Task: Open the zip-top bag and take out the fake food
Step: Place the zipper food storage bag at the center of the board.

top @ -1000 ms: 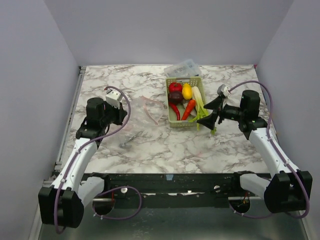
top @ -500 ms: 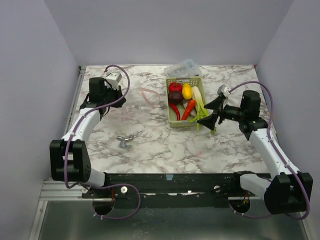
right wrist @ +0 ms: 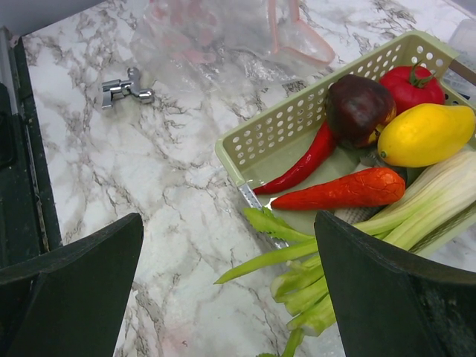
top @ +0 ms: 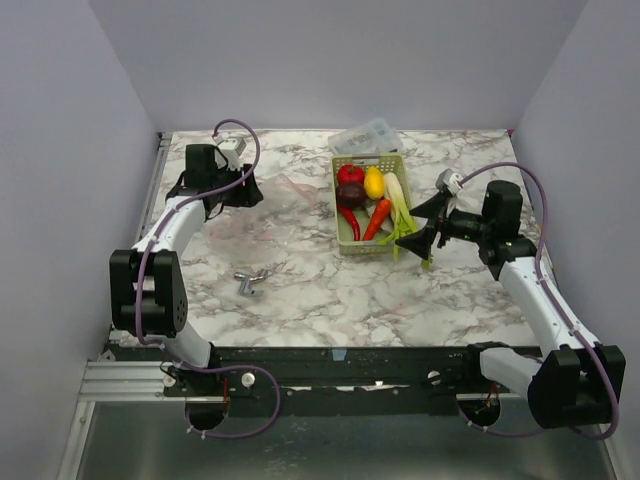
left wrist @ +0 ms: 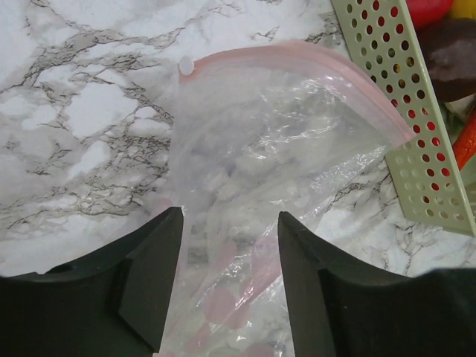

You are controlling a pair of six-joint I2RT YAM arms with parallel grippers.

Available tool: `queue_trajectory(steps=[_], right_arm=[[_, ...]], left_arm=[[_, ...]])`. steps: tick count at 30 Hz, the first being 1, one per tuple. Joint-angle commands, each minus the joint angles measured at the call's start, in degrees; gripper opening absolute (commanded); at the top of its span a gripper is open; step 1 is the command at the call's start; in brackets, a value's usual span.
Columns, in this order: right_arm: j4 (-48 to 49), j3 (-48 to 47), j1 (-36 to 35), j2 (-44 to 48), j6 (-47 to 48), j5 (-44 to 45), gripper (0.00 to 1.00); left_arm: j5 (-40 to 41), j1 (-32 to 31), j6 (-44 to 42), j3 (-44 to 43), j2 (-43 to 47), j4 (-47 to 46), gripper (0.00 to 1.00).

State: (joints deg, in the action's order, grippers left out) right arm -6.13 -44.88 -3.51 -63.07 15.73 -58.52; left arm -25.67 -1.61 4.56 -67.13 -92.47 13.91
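Left gripper has its fingers parted with the zip-top bag showing between them, lying flat on the marble table just left of the green basket. The fake food sits in that basket. Right gripper hangs wide open by the basket's near end, gripping nothing.

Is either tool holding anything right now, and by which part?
Nothing is gripped. The left tool stands open astride the zip-top bag, not pinching it; the right tool is open and empty.
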Motion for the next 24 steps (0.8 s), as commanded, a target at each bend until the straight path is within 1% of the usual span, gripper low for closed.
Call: queue_trajectory(steps=[1, 5, 8, 11, 12, 14, 15, 20, 23, 24], right_arm=[[-0.7, 0.9, 0.5, 0.1, 0.9, 0.9, 1.0], [-0.7, 1.0, 0.7, -0.2, 1.0, 1.0, 1.0], [-0.7, 1.0, 1.0, -0.1, 1.1, 0.8, 1.0], [-0.8, 1.0, 1.3, -0.1, 1.2, 0.7, 1.0], [-0.8, 1.0, 1.3, -0.2, 1.2, 0.6, 1.0], [-0.9, 1.0, 1.5, -0.2, 1.2, 0.5, 1.0], [-0.9, 1.1, 1.7, -0.1, 1.3, 0.4, 1.0], [-1.0, 1.0, 2.7, 0.1, 1.3, 0.0, 1.0], [-0.9, 1.0, 3.1, 0.4, 1.0, -0.7, 1.0], [-0.9, 1.1, 4.6, 0.5, 0.9, -1.0, 1.0]], left_arm=[[0.5, 0.3, 1.4, -1.7, 0.6, 1.3, 0.6], [0.7, 0.5, 1.4, -0.9, 3.8, 1.1, 0.69], [1.3, 0.8, 1.2, 0.8, 8.1, -0.3, 0.76], [1.8, 1.1, 1.4, 3.5, 13.3, -2.2, 0.81], [2.0, 1.1, 1.4, 4.5, 14.8, -2.6, 0.85], [2.6, 1.1, 1.4, 6.8, 19.1, -3.5, 0.89], [2.9, 1.1, 1.3, 8.4, 21.7, -4.1, 0.98], [4.7, 1.1, 2.2, 17.1, 35.5, -7.0, 0.99], [3.6, 1.1, 3.1, 22.1, 43.2, -8.1, 0.99], [2.8, 1.1, 3.3, 23.5, 45.7, -8.1, 0.98]])
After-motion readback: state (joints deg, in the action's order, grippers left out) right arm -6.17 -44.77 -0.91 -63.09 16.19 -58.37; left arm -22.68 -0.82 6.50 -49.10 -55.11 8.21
